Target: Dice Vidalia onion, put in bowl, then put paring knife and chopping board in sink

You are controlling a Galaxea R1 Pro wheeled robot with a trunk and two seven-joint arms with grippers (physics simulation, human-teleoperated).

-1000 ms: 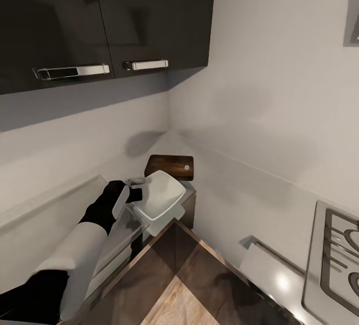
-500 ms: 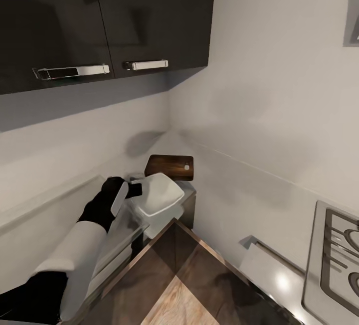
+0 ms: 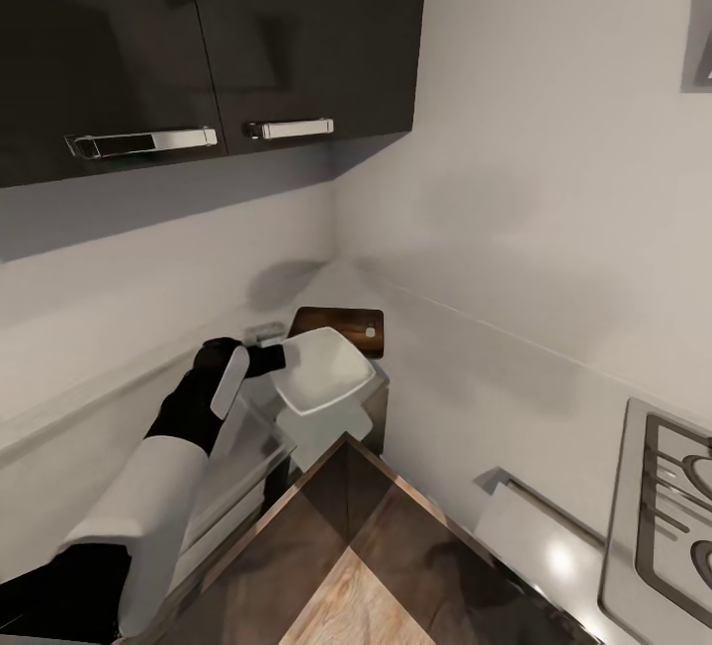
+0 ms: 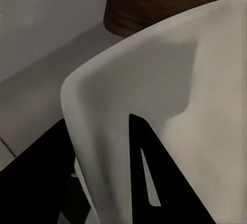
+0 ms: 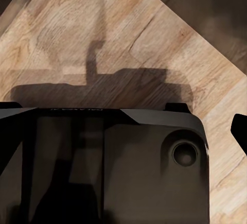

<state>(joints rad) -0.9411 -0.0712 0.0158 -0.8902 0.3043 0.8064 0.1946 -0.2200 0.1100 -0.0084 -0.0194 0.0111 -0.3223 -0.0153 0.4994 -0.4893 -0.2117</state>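
Observation:
My left gripper (image 3: 277, 358) is shut on the near rim of the white squarish bowl (image 3: 324, 370) and holds it up off the countertop (image 3: 465, 388). In the left wrist view the gripper (image 4: 98, 123) has one finger inside the bowl (image 4: 206, 105) and one outside. Right behind the bowl lies the brown chopping board (image 3: 341, 319), partly covered by it. My right gripper (image 5: 123, 131) hangs over the wood floor with its fingertips (image 5: 240, 131) far apart and nothing between them. The onion and the paring knife are out of view; part of the sink shows at the left, under my left arm.
Dark wall cabinets with chrome handles (image 3: 289, 129) hang above the corner. A hob (image 3: 663, 516) sits at the right edge of the counter. Pale wood floor (image 3: 366, 576) lies below, between the two counter runs.
My left gripper has risen and shifted toward the board, carrying the bowl up with it. The bowl now sits more level. The board has not moved.

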